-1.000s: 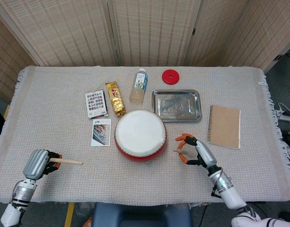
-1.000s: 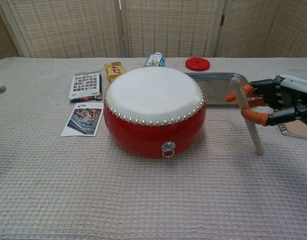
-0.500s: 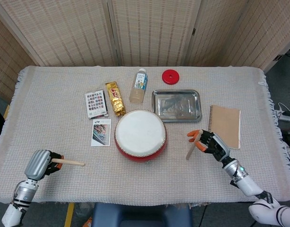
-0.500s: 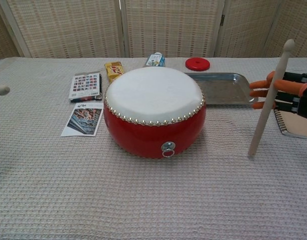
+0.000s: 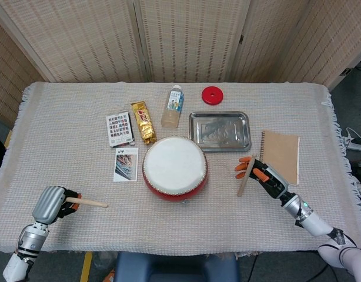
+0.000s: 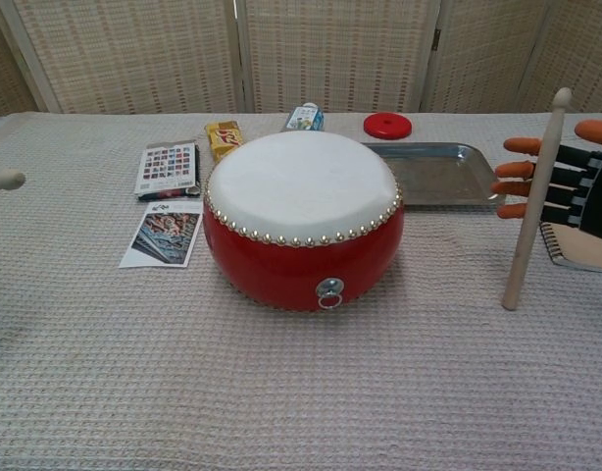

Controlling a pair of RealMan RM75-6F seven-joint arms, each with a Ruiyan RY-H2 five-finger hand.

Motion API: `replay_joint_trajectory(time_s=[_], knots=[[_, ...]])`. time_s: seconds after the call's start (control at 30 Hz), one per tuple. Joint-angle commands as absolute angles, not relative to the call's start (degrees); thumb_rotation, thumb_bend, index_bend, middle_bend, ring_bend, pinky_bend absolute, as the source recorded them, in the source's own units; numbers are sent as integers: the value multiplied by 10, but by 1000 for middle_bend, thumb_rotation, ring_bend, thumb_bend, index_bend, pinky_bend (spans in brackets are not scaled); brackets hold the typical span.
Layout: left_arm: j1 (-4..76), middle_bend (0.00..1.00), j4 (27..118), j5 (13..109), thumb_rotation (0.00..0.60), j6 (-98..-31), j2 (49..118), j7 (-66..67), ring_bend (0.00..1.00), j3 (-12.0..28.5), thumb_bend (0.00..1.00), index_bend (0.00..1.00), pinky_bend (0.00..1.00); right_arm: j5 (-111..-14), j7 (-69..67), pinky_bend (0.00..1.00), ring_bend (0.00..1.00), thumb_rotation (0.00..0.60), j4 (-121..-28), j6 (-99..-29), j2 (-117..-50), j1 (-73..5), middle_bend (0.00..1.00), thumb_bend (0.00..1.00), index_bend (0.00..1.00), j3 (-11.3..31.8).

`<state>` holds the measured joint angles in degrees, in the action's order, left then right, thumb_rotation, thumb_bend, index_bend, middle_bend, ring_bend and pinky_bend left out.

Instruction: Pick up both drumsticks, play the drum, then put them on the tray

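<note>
Head view shows the red drum (image 5: 174, 167) in the middle of the cloth-covered table (image 5: 63, 141), with the metal tray (image 5: 219, 131) just behind it to the right. The left hand (image 5: 50, 204) is at the near left corner, its fingers wrapped around one drumstick (image 5: 86, 203), which points toward the drum but is well apart from it. The right hand (image 5: 264, 176) is to the right of the drum, beside the brown notebook (image 5: 280, 157). Its orange fingertips (image 5: 245, 167) are stretched out against the second drumstick (image 5: 246, 177). I cannot tell if it really grips the stick. Behind the drum lie a card pack (image 5: 119, 128), a gold snack bag (image 5: 143, 122), a bottle (image 5: 173, 106) and a red lid (image 5: 211, 94), and to its left a leaflet (image 5: 126, 164).

Chest view shows the second drumstick (image 6: 534, 201) standing almost upright, its lower end on the cloth. The right hand (image 6: 561, 182) is behind it with straight, spread fingers; the hold is not clear here either. Only the tip of the left drumstick (image 6: 5, 181) enters at the left edge. The drum (image 6: 303, 221) fills the centre, the tray (image 6: 430, 173) behind it.
</note>
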<state>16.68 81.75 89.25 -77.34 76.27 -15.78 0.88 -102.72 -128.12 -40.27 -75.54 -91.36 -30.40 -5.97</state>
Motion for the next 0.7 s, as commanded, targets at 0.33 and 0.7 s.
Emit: replay_joint_trajectory(time_s=[0.33,0.7], knots=[[162,1000,820,894,600,-777,758,-155,1000,6,584,1000,1000,-1026,-1300,538,415,334,-327,-773,-957,-308,530,301,618,-93],[163,1000,822,894,600,-774,760,-152,1000,5,582,1000,1000,-1023,-1233,603,495,333,-329,-764,-967,-308,604,224,709,-110]])
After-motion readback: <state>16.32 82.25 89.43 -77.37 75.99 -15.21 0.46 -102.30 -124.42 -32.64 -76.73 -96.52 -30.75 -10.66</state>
